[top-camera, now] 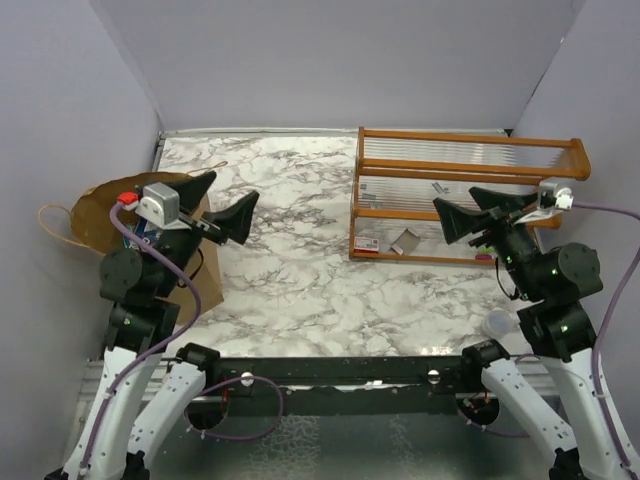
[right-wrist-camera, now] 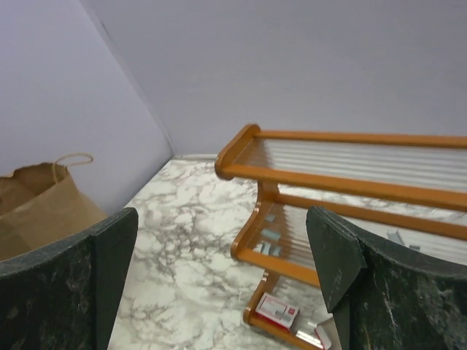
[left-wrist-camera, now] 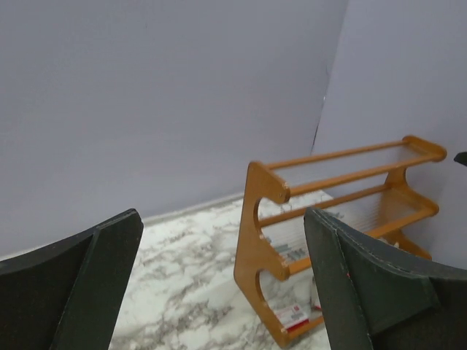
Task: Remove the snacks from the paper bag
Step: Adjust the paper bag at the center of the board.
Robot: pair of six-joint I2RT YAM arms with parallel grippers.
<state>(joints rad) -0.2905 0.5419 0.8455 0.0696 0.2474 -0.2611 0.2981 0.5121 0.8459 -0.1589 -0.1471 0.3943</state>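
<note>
Crinkled brown paper bag (top-camera: 95,215) with a thin loop handle sits at the bench's (top-camera: 300,270) left edge, under the left arm. Both hands, left (top-camera: 232,188) and right (top-camera: 455,200), are spread and empty high above the bench. A slatted wooden rack (top-camera: 460,150) fills the far right.

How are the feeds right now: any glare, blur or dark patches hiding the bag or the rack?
Top external: even light, sharp; the left arm hides much of the paper bag. Left wrist: wooden rack clear, own fingers dark and slightly soft. Right wrist: bag and rack crisp, no glare.
</note>
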